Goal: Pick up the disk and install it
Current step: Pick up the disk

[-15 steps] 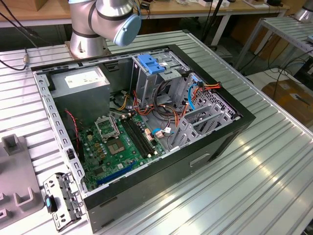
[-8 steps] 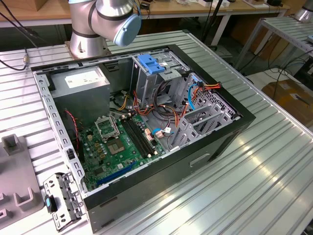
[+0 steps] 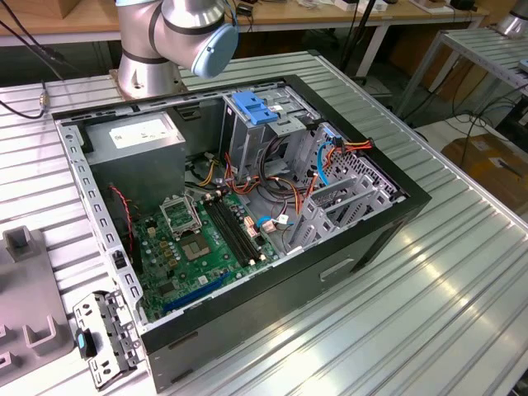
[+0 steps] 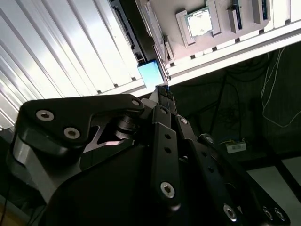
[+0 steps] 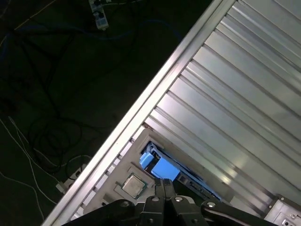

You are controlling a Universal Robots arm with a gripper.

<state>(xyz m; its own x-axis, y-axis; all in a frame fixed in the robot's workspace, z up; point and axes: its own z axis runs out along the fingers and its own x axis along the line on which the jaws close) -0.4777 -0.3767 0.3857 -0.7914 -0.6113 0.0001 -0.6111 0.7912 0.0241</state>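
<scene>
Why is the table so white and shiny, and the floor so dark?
Exterior view: light bounces off the ribbed metal table in bright streaks. Second wrist view: the table glares almost white, the gripper is in shadow. First wrist view: the floor beside the table gets little light.

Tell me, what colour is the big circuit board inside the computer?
Green. The circuit board shows best in the exterior view.

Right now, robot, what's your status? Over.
Pincer shut, empty, close to the disk. Disk sits in grey holder at table edge. Nothing between them.
</scene>
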